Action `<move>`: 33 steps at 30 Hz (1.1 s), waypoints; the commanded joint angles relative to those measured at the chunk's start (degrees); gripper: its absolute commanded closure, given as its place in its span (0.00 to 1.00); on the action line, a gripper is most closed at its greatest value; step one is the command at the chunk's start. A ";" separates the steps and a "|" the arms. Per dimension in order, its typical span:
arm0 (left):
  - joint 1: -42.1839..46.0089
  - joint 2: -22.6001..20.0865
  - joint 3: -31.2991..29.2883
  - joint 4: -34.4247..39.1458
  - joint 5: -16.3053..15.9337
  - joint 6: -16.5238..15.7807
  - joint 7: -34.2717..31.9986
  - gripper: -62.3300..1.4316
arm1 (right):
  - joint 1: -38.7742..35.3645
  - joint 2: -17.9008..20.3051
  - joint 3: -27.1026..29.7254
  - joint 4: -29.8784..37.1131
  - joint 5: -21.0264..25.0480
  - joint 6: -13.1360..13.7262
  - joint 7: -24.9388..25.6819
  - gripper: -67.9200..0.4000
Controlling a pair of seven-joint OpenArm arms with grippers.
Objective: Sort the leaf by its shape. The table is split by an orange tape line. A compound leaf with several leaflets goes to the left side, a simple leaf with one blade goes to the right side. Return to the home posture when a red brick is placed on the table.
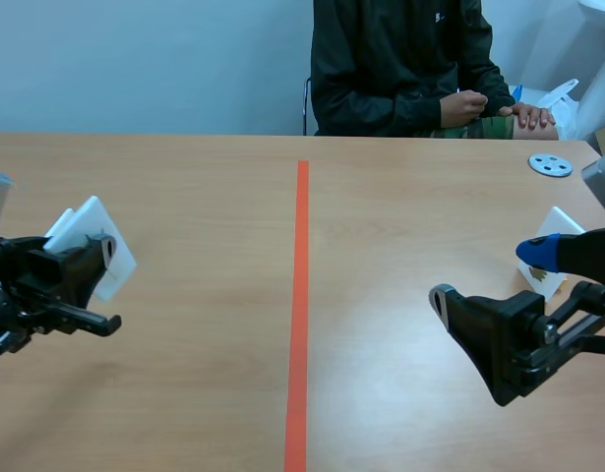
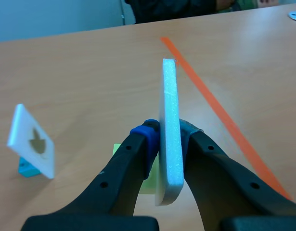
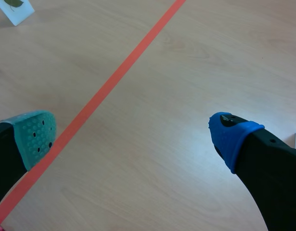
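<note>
In left claw (image 2: 168, 139): white card (image 2: 169, 96), clamped edge-on, not yet released. Beside claw: standing leaf card (image 2: 32, 144), already placed. Right claw (image 3: 133, 139) wide, empty. Sorting seemingly unfinished; no red brick seen.

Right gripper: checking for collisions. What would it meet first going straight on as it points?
Probably only the table, near the orange tape line; no object shows ahead of the right gripper.

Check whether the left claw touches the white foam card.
Touching. In the left wrist view the left claw pinches the white foam card between its pads.
</note>
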 commanded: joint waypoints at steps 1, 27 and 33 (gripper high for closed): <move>-0.68 0.13 -0.63 -0.17 -0.35 0.72 -0.68 0.91 | 0.70 0.28 0.63 0.15 0.57 -0.02 0.85 0.00; -20.31 0.28 -1.86 -31.54 -3.30 5.09 -2.36 0.91 | 0.70 0.28 0.63 0.15 0.57 -0.02 0.85 0.00; -22.73 0.28 -1.86 -36.94 -3.34 6.56 -4.55 0.91 | 0.70 0.26 0.63 0.15 0.57 -0.02 0.87 0.00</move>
